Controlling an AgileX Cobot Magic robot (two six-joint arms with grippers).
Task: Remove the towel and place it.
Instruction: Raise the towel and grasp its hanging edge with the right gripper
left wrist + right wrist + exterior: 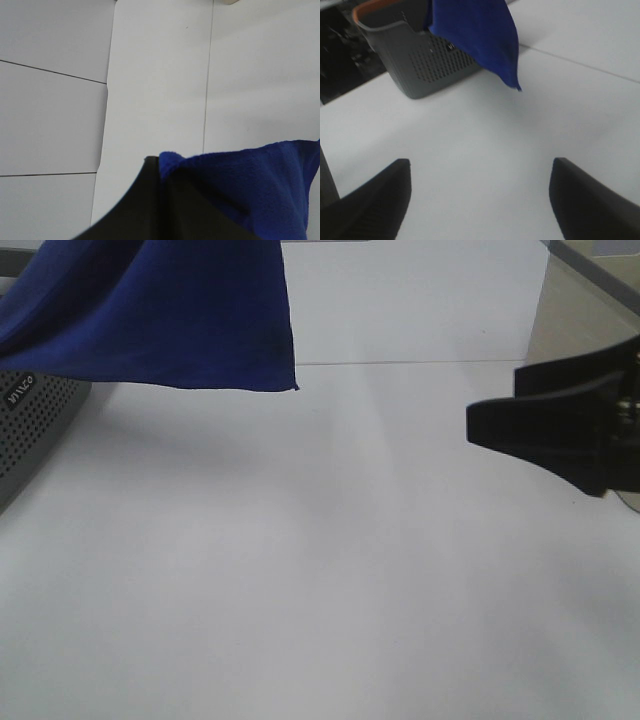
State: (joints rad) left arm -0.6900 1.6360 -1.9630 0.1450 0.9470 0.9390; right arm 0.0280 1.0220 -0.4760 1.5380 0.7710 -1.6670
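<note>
The royal-blue towel (pixel 160 310) hangs in the air at the upper left of the high view, its lower corner free above the white table (pixel 320 570). It hangs in front of the grey perforated basket (pixel 35 425) at the left edge. The left wrist view shows my left gripper's dark fingers (pixel 150 210) shut on a bunched edge of the towel (pixel 250 190). The left gripper itself is out of frame in the high view. My right gripper (pixel 480 425) is at the right edge, open and empty; its two fingers (pixel 375 200) stand wide apart above the table. The towel (pixel 475 35) and basket (pixel 420 65) lie well beyond it.
The basket has an orange inner rim (pixel 372 7). A seam (pixel 420 362) crosses the white table surface at the back. A dark area (pixel 340 45) lies beyond the table edge next to the basket.
</note>
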